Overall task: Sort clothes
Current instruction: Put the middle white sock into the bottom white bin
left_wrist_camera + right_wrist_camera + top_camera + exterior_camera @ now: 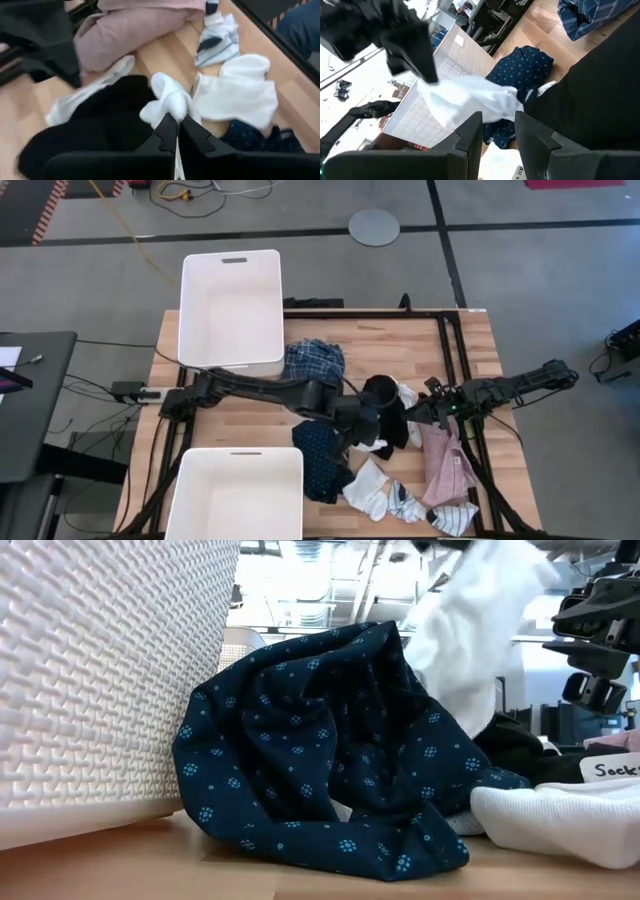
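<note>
My left gripper (pixel 177 122) is shut on a white sock (pixel 167 97) above the pile at mid table (pixel 378 438). Under it lies the black piece (pixel 100 120). The navy dotted piece (pixel 320 458) lies crumpled beside the near bin. The blue plaid shirt (pixel 313 360) lies by the far bin. The pink shirt (pixel 445 460) lies at the right. Another white sock (pixel 235 95) and striped socks (pixel 405 502) lie flat near the front edge. My right gripper (pixel 498 127) stands open by the black piece (pixel 600 100), with nothing between its fingers. My left gripper pinches a bunched fold of the white sock (pixel 172 107) between its two shut fingers, which slant down from above. The sock (pixel 470 100) hangs slack below the fingers. In the low view its lower end (pixel 465 690) is hidden behind the navy dotted piece.
A white bin (pixel 185 310) stands at the table's far left and a second one (pixel 240 452) at the near left. A dark metal frame (pixel 455 340) runs along the far and right sides. Bare wood (pixel 240 415) shows between the bins.
</note>
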`<state>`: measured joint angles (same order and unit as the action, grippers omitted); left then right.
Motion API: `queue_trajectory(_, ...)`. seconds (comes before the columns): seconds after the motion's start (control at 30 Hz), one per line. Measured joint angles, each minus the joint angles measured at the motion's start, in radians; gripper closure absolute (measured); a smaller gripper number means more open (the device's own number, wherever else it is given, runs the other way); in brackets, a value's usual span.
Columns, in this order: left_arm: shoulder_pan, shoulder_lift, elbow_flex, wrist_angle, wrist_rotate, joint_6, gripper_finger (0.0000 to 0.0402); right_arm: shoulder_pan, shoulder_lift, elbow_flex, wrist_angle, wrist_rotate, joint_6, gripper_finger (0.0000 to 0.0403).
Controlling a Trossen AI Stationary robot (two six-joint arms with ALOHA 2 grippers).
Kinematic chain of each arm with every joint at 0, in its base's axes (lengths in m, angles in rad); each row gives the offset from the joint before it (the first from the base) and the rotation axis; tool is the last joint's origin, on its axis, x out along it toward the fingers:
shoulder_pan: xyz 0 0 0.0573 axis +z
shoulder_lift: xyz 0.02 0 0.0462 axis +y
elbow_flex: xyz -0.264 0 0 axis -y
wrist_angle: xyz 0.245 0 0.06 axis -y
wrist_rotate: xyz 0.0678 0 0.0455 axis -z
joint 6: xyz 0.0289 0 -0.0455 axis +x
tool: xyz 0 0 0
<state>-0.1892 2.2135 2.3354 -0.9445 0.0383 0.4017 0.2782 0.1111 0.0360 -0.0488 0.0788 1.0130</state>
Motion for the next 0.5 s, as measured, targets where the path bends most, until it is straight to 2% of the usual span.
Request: queue_trajectory(0.5,0.015,-0.279,0.009,-0.031,-0.042,0.021,0.0401,0.000,0.000,0.000,0.001,0.000,0.000,0.0271)
